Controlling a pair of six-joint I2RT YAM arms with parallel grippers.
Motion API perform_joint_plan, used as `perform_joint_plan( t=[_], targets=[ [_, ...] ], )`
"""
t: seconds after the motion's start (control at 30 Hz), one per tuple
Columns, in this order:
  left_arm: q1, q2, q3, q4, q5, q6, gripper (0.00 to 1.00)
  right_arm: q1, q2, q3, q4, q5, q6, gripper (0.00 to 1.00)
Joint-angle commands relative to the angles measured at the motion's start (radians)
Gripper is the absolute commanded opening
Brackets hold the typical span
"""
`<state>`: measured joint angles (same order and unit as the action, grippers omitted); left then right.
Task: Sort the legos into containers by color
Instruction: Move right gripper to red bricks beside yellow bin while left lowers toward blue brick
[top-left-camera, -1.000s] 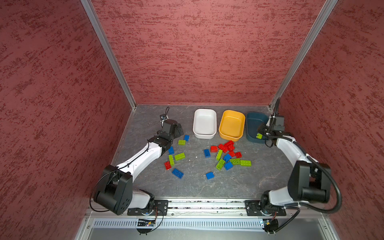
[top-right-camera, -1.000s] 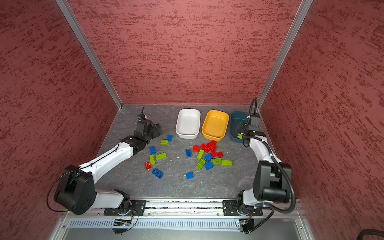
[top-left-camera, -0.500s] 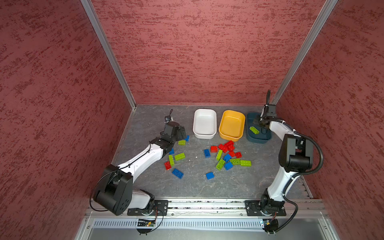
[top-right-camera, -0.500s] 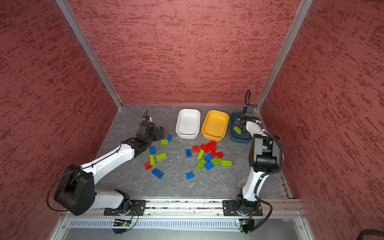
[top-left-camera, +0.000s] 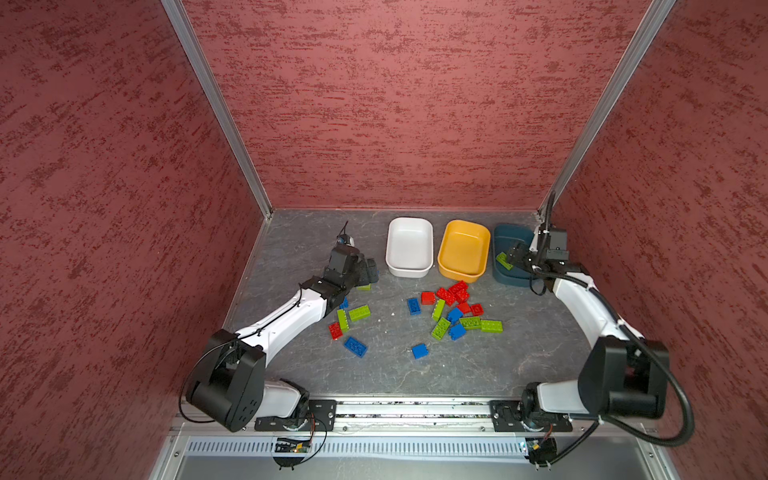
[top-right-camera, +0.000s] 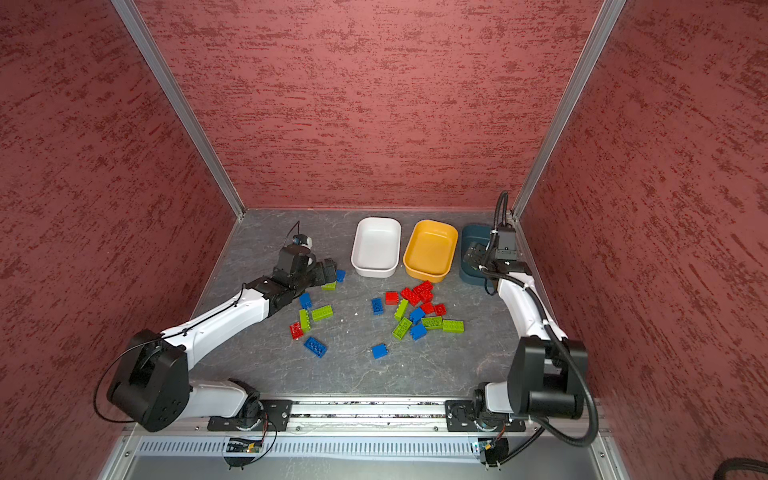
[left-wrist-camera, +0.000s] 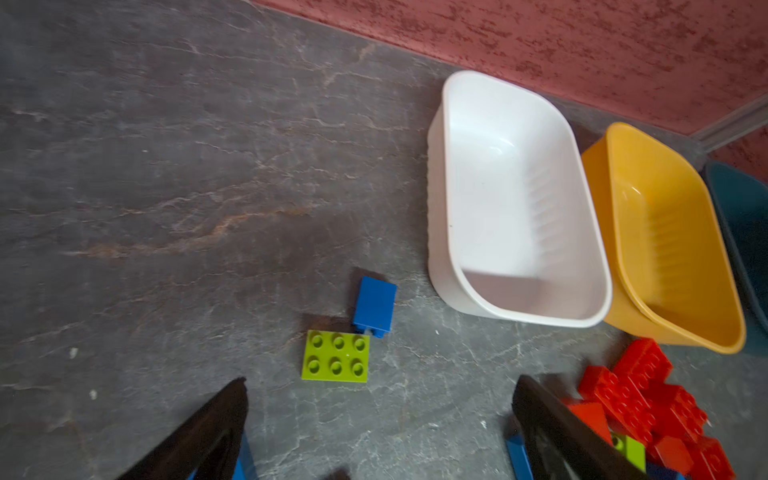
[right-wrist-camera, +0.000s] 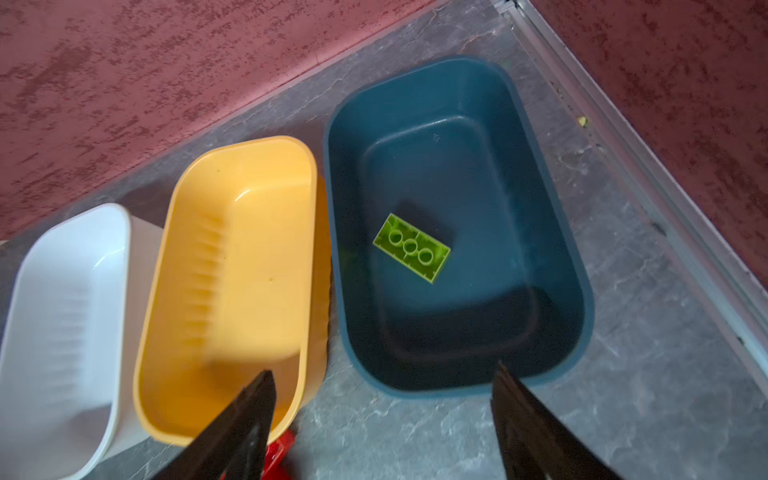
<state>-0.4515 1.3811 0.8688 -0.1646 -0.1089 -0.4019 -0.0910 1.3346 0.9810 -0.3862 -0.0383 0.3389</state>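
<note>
Red textured walls (top-left-camera: 395, 104) box in a grey stone-look counter (top-left-camera: 498, 365). Three tubs stand in a row at its far side: white tub (top-left-camera: 409, 247), yellow tub (top-left-camera: 463, 249), and teal tub (right-wrist-camera: 457, 166) farthest right. The right pincer (right-wrist-camera: 382, 372) hangs over the teal tub's near end, jaws spread wide with nothing between them. One green brick (right-wrist-camera: 411, 247) is inside that tub, hollow side up. The left pincer (left-wrist-camera: 380, 380), also spread wide and empty, is well above the counter left of the white tub. It faces a green plate (left-wrist-camera: 336, 355) with a blue brick (left-wrist-camera: 374, 307) just beside it. The other legos (top-left-camera: 455, 309) lie loose mid-counter.

These bricks look light, rigid and smooth-sided, so a skewed grip may let one skid or pop out. Taking them squarely across two flat sides seems best. The thin plate probably needs the jaws right down at the counter.

Only the right wrist view shows the green brick's underside and the tub floor clearly; in both top views the pincer covers part of that tub. Only the left wrist view shows the blue brick tipped on its side.
</note>
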Motion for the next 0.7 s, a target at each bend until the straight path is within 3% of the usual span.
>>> perform_joint_plan(
  t=[0.0,0.13,0.3,0.4,0.67],
  targets=[
    [-0.041,0.041,0.057,0.011,0.08,0.043,0.99,0.012,-0.09,-0.089,-0.01,-0.084,0.098,0.82],
    [-0.074,0.085,0.084,0.014,0.086,0.048,0.99,0.049,-0.172,-0.217,0.05,-0.21,0.231,0.81],
    [-0.106,0.12,0.106,0.01,0.081,0.044,0.99,0.169,-0.173,-0.281,0.072,-0.126,0.33,0.81],
    [-0.131,0.133,0.11,0.016,0.074,0.054,0.99,0.248,-0.11,-0.261,0.062,-0.052,0.324,0.81],
    [-0.21,0.165,0.141,-0.018,0.053,0.1,0.99,0.385,0.112,-0.119,0.012,-0.006,0.159,0.74]
  ],
)
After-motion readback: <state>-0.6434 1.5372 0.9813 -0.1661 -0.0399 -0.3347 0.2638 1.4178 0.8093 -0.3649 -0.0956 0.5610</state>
